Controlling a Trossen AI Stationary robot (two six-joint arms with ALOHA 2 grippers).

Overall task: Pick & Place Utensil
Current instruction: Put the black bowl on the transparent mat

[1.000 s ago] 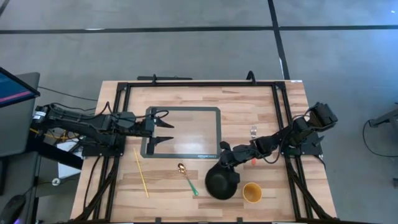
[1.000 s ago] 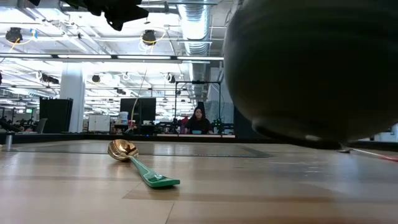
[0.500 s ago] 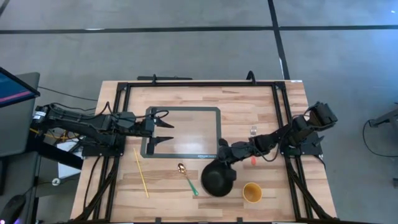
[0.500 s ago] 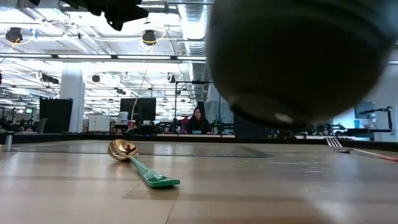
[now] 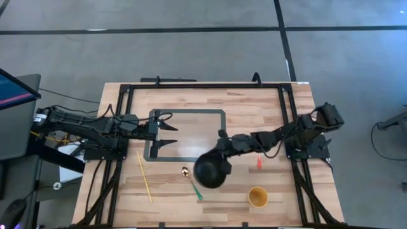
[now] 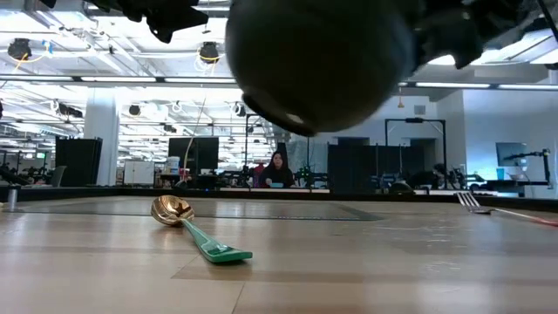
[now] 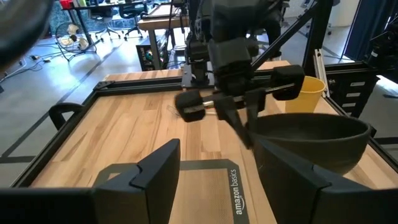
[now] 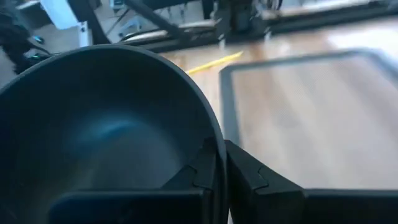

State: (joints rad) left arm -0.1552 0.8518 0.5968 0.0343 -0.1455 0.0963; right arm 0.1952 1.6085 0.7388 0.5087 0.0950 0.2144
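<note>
The right pincer [image 5: 222, 151] clamps the black bowl's [image 5: 210, 170] rim, holding it aloft beside the spoon [image 5: 191, 182] lying on the counter [image 5: 254, 114]; left pincer [image 5: 169, 135] waits agape.

Grey floor [image 5: 191, 51]; bright ceiling lights [image 6: 131, 80] over a workshop hall.

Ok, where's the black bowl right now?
The black bowl is in the air, held by its rim in the right gripper, near the table's middle in the high view, over the mat's front edge and just beside the spoon.
</note>
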